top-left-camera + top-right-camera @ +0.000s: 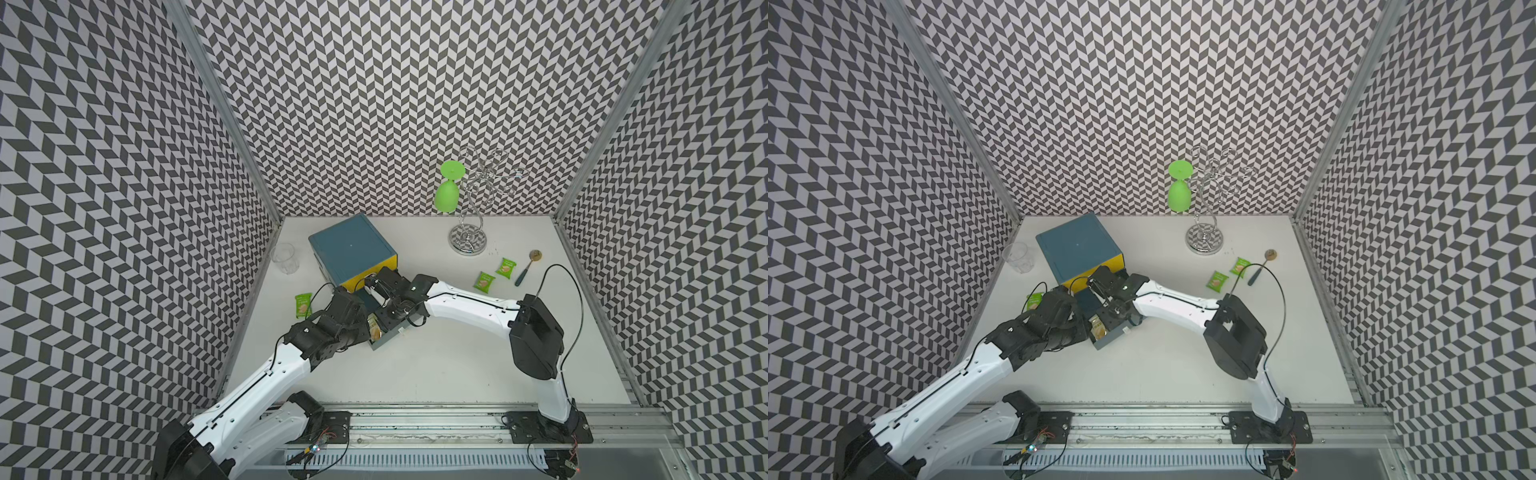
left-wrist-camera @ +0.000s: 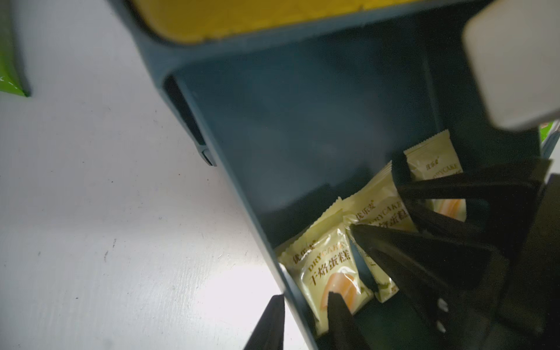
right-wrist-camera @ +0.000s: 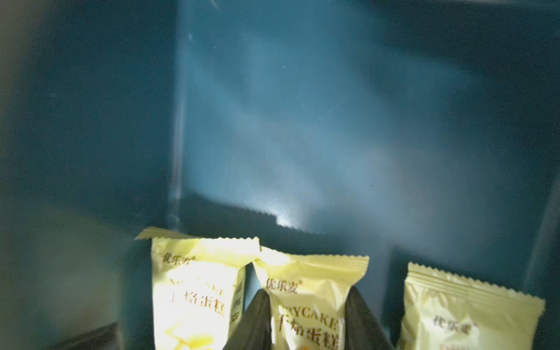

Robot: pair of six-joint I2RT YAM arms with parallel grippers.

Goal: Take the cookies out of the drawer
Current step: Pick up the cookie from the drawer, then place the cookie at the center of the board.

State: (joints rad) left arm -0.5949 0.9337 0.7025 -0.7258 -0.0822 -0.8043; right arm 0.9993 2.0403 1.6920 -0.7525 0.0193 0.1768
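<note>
Cookie [image 3: 309,272], the middle cream one, sits pinched at its sides by the right hand [image 3: 307,292], low in the drawer [image 2: 303,121]. Left hand [image 2: 304,300] clamps the drawer's side wall, one finger inside, one outside.

Judgement: squeeze the body, not the seal, and lift straight up. Neighbours lie close and could drag. Left should steady the drawer.

Count:
- three cream cookies [image 3: 194,288] in the drawer; dark serrated edge [image 3: 257,222] behind, maybe another, can't tell
- three green cookies [image 1: 303,304] on the counter [image 1: 415,365]
- one box [image 1: 351,245]
- one cup [image 1: 286,257]
- one spoon [image 1: 525,268]
- one rack [image 1: 469,239]
- one green glass [image 1: 448,191]
</note>
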